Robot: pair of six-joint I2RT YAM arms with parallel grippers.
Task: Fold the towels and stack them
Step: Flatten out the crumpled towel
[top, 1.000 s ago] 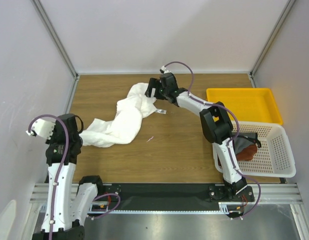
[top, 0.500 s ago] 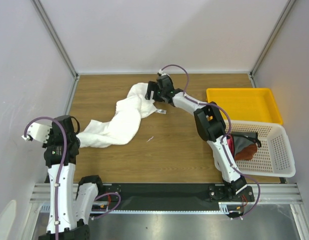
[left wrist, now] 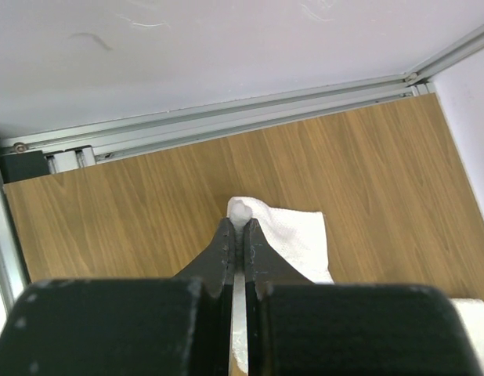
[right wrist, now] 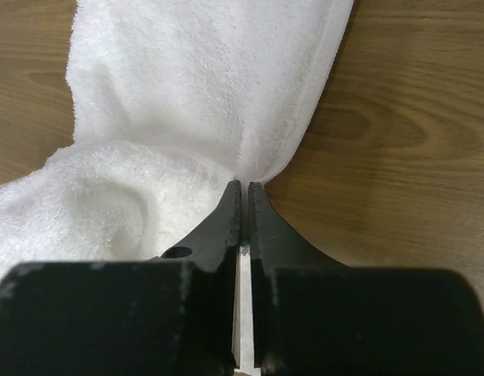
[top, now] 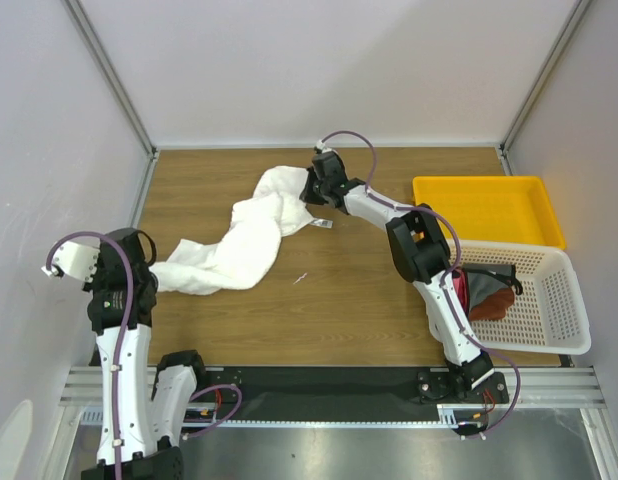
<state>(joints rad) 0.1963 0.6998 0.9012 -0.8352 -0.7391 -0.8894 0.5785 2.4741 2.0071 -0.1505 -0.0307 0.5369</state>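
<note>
Basket (top: pixel 554 305) sat on table (top: pixel 369 300), small towels (top: pixel 489 298) in its left end. Tray (top: pixel 489 205) just behind basket. Big towel (top: pixel 244 240) lay well left of basket, stretched diag.: L gripper (left wrist: pixel 240 223) at near-left end, R gripper (right wrist: pixel 244 188) at far end.

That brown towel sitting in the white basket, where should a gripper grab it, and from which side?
Probably from straight above: the walls of the basket block any sideways approach. Pinch a raised fold on top of the brown towel, which lies crumpled in a heap. Both the left gripper and right gripper are shut on the white towel, so one must release first.
</note>
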